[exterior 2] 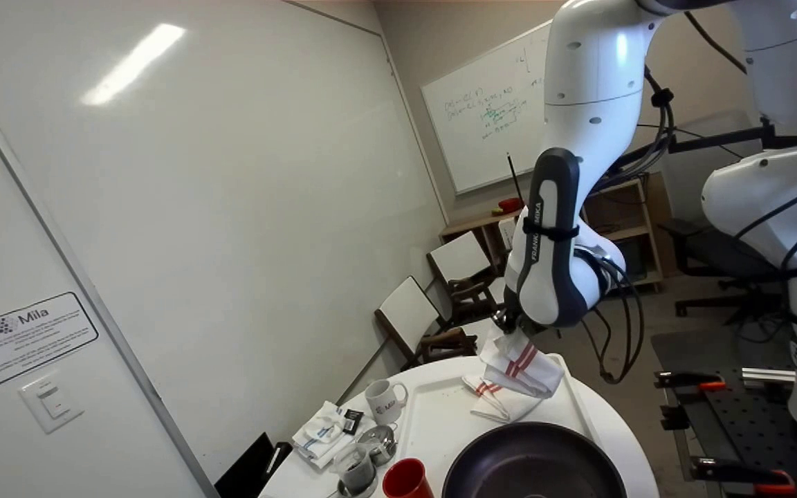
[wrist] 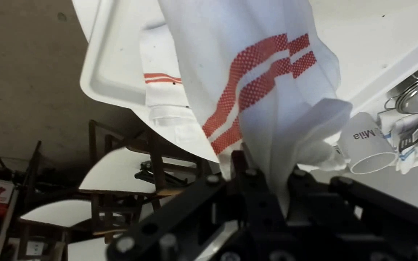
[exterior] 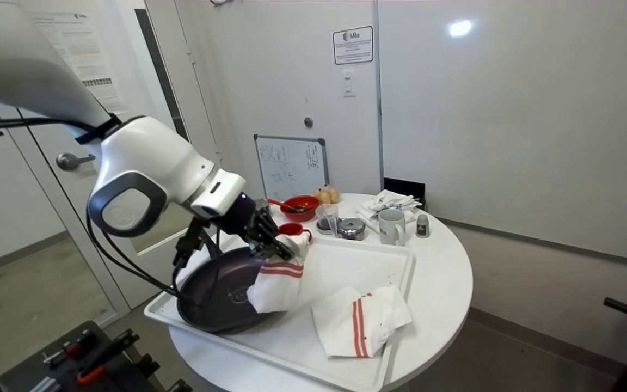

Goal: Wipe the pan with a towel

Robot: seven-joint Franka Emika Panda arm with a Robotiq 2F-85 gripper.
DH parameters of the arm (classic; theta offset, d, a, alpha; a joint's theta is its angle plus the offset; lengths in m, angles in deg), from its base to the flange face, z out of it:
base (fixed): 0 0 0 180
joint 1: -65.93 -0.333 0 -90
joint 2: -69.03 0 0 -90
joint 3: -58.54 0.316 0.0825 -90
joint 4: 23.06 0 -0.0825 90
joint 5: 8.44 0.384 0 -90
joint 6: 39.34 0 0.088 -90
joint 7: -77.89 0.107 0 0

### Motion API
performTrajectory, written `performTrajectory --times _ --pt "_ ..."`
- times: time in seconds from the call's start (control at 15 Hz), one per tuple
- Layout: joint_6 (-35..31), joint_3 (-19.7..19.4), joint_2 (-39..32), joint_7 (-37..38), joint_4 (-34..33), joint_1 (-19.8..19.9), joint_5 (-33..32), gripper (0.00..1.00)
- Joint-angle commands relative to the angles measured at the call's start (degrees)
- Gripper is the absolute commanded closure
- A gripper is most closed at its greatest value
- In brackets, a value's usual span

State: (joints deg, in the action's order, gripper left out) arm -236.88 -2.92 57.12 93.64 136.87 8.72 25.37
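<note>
My gripper [exterior: 286, 251] is shut on a white towel with red stripes [exterior: 276, 286] and holds it up. The towel hangs from the fingers in both exterior views [exterior 2: 521, 363] and fills much of the wrist view [wrist: 245, 72], where it is pinched between the fingers [wrist: 276, 177]. In an exterior view the towel hangs in front of the right part of the black pan [exterior: 210, 294]; I cannot tell if they touch. The pan [exterior 2: 537, 463] is cut off below in an exterior view and does not show in the wrist view. A second striped towel [exterior: 340, 321] lies on the tray.
The white tray [exterior: 357, 256] lies on a round white table [exterior: 444, 283]. Behind it stand a red cup [exterior 2: 407, 478], a red bowl [exterior: 308, 202], a metal pot [exterior: 352, 228], a clear cup [exterior: 326, 213], a mug [exterior: 391, 226], a shaker [exterior: 422, 226] and white cloths [exterior: 389, 201].
</note>
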Motion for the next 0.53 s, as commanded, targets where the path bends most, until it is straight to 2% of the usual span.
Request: performTrajectory --times 0.0,0.13,0.27,0.33,0.4,0.47 --pt "3.80 2.93 9.00 -3.67 -0.13 10.30 -2.35 0.97" --pt "6.78 3.46 11.16 -5.66 -0.64 14.16 -2.45 0.97" --pt "8.69 3.24 13.10 -8.34 -0.90 16.37 -1.38 0.97" --pt "6.84 2.59 8.46 -5.13 -0.99 13.89 -1.49 0.97" --pt "7.10 2.48 9.17 -5.76 -1.01 14.66 -1.49 0.89" --pt "7.10 2.42 9.21 -5.78 -0.99 14.76 -1.49 0.89"
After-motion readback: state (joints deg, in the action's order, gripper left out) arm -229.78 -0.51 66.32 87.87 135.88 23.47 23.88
